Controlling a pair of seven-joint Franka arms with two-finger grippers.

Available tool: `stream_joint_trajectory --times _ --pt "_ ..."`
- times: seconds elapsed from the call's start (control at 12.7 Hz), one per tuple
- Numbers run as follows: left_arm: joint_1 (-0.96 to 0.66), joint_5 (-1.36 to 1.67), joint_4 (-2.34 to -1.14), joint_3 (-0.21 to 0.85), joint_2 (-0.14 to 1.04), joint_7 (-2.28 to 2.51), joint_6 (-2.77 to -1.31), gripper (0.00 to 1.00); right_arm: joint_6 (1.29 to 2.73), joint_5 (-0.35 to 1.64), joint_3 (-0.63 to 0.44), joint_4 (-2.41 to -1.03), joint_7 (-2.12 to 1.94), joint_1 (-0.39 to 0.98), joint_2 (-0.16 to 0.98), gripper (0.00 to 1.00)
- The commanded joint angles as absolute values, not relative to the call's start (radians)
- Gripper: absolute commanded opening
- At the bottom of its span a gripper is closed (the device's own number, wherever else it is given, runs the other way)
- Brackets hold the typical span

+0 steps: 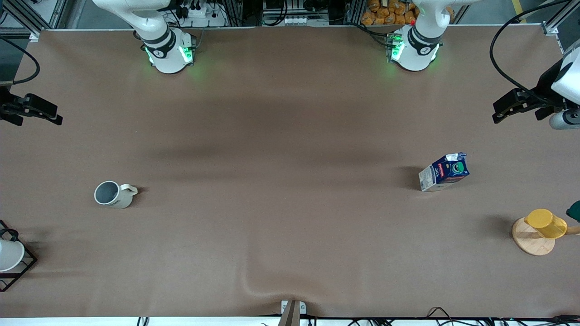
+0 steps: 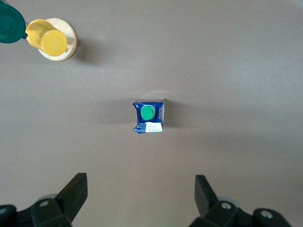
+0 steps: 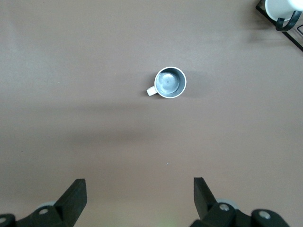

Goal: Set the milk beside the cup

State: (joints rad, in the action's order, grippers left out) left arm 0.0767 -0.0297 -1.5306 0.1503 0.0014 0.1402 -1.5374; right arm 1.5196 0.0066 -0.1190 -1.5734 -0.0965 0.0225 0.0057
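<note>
From the front camera, the milk carton (image 1: 444,172) stands upright on the brown table (image 1: 281,136) toward the left arm's end, well apart from the grey-white mug (image 1: 113,194), which stands toward the right arm's end with its handle pointing toward the carton. A yellow cup (image 1: 546,223) sits on a round wooden stand (image 1: 531,240) nearer the camera than the carton, at the left arm's end. The left gripper (image 1: 500,113) hangs high over that end, the right gripper (image 1: 54,118) over the other; both arms wait. In the left wrist view, the left gripper (image 2: 141,191) is spread wide above bare table, the carton (image 2: 149,115) and its green cap (image 2: 147,112) seen from above. In the right wrist view, the right gripper (image 3: 140,191) is likewise spread and empty, the mug (image 3: 169,82) upright below, a white cup (image 3: 283,9) in a black wire rack (image 3: 284,26) near the frame's corner.
</note>
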Motion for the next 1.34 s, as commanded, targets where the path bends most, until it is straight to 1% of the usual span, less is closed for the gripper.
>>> stream_joint_trajectory --times 0.0,0.16,0.31,0.39,0.55,0.79,0.87,1.1,1.26 --pt "0.083 -0.046 -1.505 0.153 0.011 0.133 -1.513 1.00 1.514 -0.008 -0.114 -1.571 -0.107 0.014 -0.003 1.00" --pt "0.083 -0.048 -1.505 0.153 0.015 0.133 -1.511 1.00 1.517 -0.006 -0.112 -1.571 -0.107 0.015 -0.005 1.00" --pt "0.081 -0.049 -1.506 0.153 0.058 0.132 -1.520 1.00 1.525 -0.003 -0.113 -1.571 -0.107 0.015 -0.002 1.00" --pt "0.081 -0.054 -1.508 0.153 0.101 0.132 -1.549 1.00 1.522 -0.003 -0.114 -1.572 -0.107 0.014 -0.002 1.00" --pt "0.078 -0.128 -1.526 0.155 0.176 0.138 -1.671 1.00 1.523 -0.003 -0.114 -1.577 -0.107 0.014 0.003 1.00" --pt "0.080 -0.117 -1.531 0.160 0.245 0.149 -1.748 1.00 1.523 -0.003 -0.115 -1.582 -0.107 0.008 0.008 1.00" --pt "0.080 -0.115 -1.548 0.158 0.259 0.149 -1.776 1.00 1.523 -0.003 -0.115 -1.586 -0.109 0.006 0.014 1.00" --pt "0.118 -0.100 -1.676 0.163 0.253 0.161 -1.906 1.00 1.528 -0.002 -0.115 -1.637 -0.109 -0.009 0.057 1.00" --pt "0.123 -0.058 -1.707 0.161 0.250 0.160 -1.913 1.00 1.557 -0.002 -0.115 -1.638 -0.107 -0.012 0.110 1.00"
